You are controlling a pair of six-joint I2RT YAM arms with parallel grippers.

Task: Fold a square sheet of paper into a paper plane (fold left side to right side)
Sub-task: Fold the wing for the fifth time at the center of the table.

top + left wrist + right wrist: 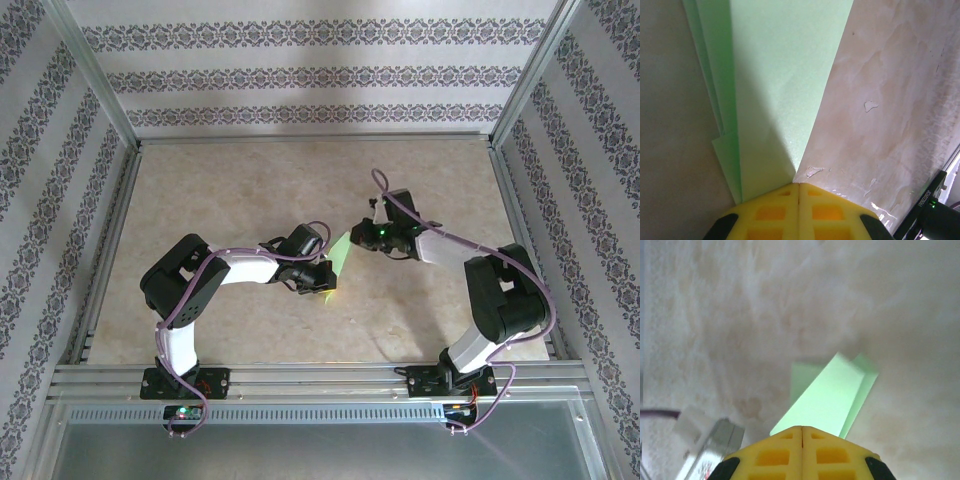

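Observation:
The square sheet of paper [341, 258] is light green and folded into a narrow layered shape. It is raised off the table between my two grippers. My left gripper [322, 278] is shut. Its yellow fingertips [790, 192] sit on the near corner of the paper [782, 90], and the layers fan out ahead of them. My right gripper [360, 238] is also shut, and its fingertips [812, 436] are over the other end of the paper [832, 392]. A bright top flap runs away from those tips, with darker green layers beside it. No paper shows between either pair of jaws.
The beige marbled table top [230, 190] has metal rails [320, 378] along its edges and patterned walls around it. Small glossy marks [870, 106] dot the surface near the paper. The right arm's black link [930, 210] shows in the corner of the left wrist view.

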